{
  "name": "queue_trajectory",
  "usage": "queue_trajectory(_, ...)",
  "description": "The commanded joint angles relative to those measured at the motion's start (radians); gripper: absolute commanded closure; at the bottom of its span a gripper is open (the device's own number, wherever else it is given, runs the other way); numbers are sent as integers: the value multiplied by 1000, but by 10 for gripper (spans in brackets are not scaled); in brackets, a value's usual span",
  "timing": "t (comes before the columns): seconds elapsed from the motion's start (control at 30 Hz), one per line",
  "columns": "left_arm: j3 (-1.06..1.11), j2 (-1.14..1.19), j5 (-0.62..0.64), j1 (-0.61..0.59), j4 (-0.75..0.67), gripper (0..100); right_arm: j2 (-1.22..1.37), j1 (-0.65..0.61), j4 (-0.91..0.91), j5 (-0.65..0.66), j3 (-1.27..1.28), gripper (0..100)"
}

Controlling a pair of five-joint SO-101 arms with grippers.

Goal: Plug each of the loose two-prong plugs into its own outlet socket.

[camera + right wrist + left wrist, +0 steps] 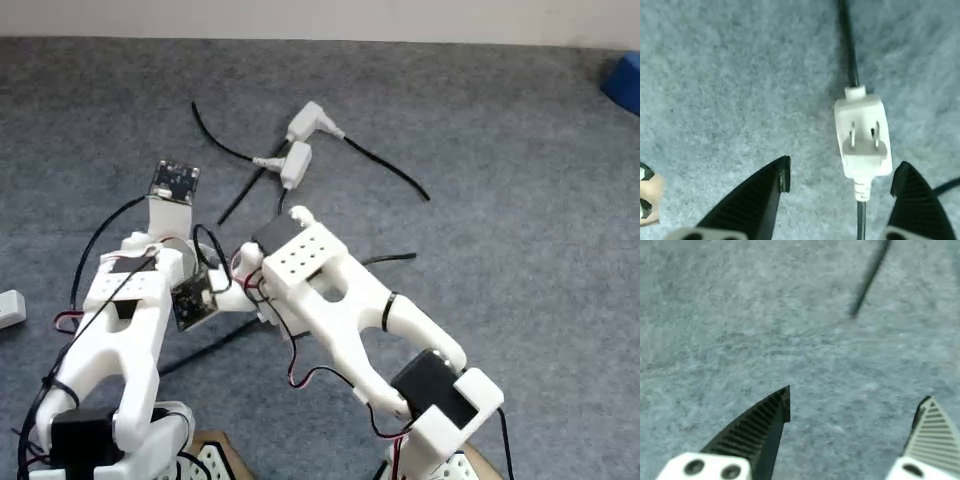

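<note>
White two-prong plug (861, 135) on grey carpet (715, 75).
Boxy plastic, metal blades, at twelve o'clock of the part-open right gripper (842, 165); left gripper (857, 394) wide.

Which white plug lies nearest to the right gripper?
The plug with prongs facing up, between the right gripper's open fingers; the other plug lies farther off.

We've got both arms leaned out from their near bases, side by side. Left arm (130, 330) points toward the far side, right arm (350, 310) angles far-left. Left gripper (856, 395) and right gripper (842, 164) both hang low, left jaws spread wide, right jaws part open.
</note>
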Motion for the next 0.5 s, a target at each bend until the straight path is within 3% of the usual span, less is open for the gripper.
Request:
queue_trajectory(0.0,-21,-28,3,1,2,620,-33,1,-36,23,22,688)
queue_trajectory(0.47,-21,-27,3,2,2,620,44,111,-81,23,-62,688)
